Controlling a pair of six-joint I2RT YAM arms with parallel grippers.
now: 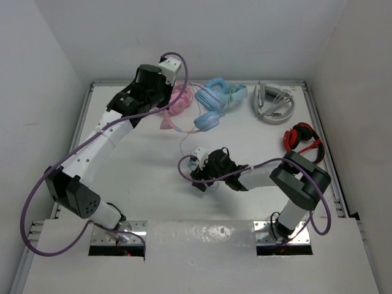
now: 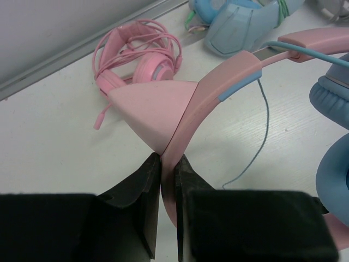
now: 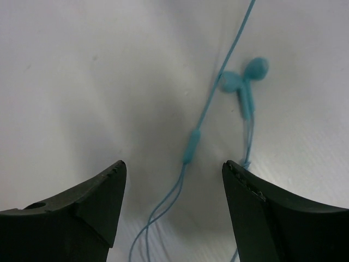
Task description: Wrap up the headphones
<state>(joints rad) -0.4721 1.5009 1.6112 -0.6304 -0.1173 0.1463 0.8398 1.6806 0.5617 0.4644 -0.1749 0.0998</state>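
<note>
Looking down from above, the headphones (image 1: pixel 207 120) hang toward twelve o'clock above the table (image 1: pixel 141 159); the left wrist view shows the left claw (image 2: pixel 168 162) clamped shut on their pink headband (image 2: pixel 218 93), probably to anchor them; the right wrist view shows the right claw (image 3: pixel 172 166) wide open and empty, straddling the thin blue cable (image 3: pixel 192 144), seemingly ready to gather it.

You're looking at white table (image 1: pixel 153 177). Upper centre of top view: all-pink headphones (image 1: pixel 179 101), cable coiled up with them. Just right of them, cat-eared headphones (image 1: pixel 207 120), blue cup hanging in air. Light blue headphones (image 1: pixel 222 92) close behind. Upper right: grey-white headphones (image 1: pixel 274 103). Below them, near right edge, red-and-black headphones (image 1: pixel 302 139). Right wrist view: light blue earbuds (image 3: pixel 246 76) flat on table, thin cable (image 3: pixel 192 143) trailing toward bottom of frame.
</note>
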